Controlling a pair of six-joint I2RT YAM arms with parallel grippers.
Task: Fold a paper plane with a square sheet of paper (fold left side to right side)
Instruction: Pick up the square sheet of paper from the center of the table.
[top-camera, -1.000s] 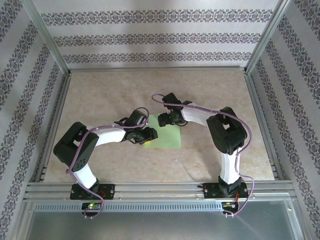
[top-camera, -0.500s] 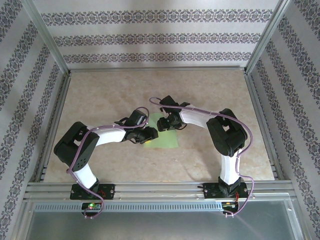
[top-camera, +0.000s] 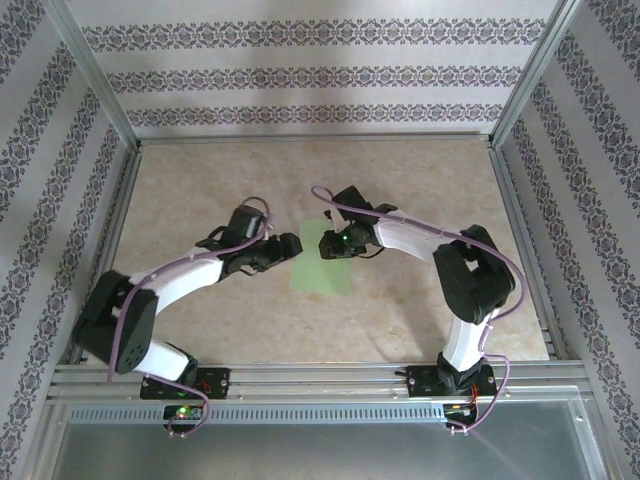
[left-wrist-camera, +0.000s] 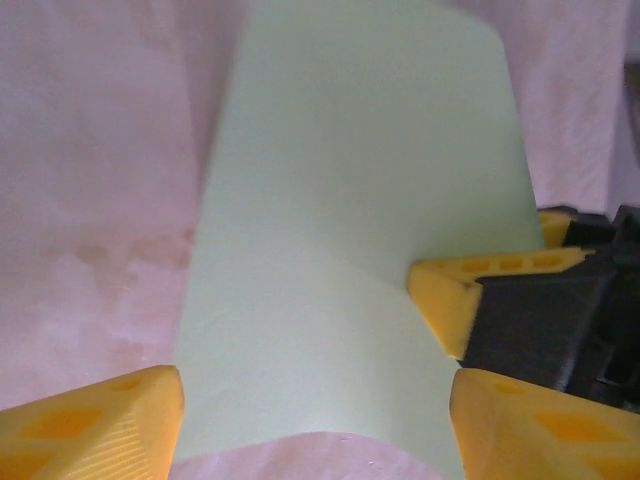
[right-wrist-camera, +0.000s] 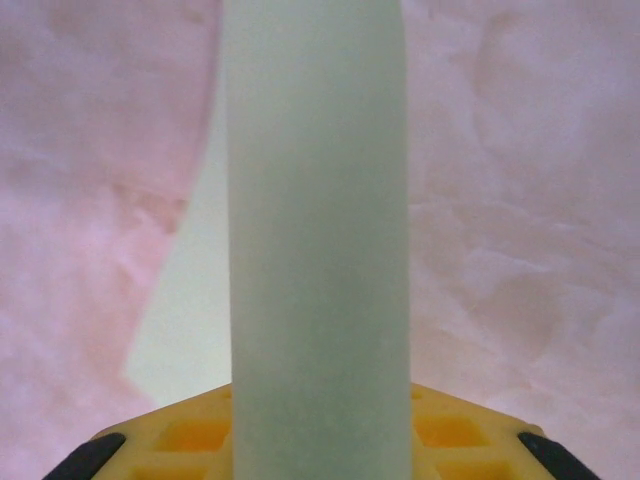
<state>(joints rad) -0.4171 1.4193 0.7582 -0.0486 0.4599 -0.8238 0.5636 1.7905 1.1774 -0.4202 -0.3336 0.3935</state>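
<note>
The square sheet of paper (top-camera: 322, 272) is light green and lies mid-table, bent over so it looks like a narrow upright strip. In the left wrist view the sheet (left-wrist-camera: 350, 180) curves up off the table. My left gripper (top-camera: 291, 246) sits at its left edge, open, its yellow fingers (left-wrist-camera: 95, 430) spread either side of the paper's near end. My right gripper (top-camera: 333, 244) is at the sheet's upper right, and its yellow finger (left-wrist-camera: 450, 300) sits on the raised edge. In the right wrist view the paper (right-wrist-camera: 318, 200) rises as a band out of my right gripper (right-wrist-camera: 318, 425), which is shut on it.
The beige marbled tabletop (top-camera: 420, 180) is ringed by an aluminium frame (top-camera: 300, 375) and patterned walls. Purple cables loop over both arms.
My left gripper has opened and drawn back left, letting go of the paper. My right gripper has closed on the sheet's edge. The sheet now looks narrower from above.
</note>
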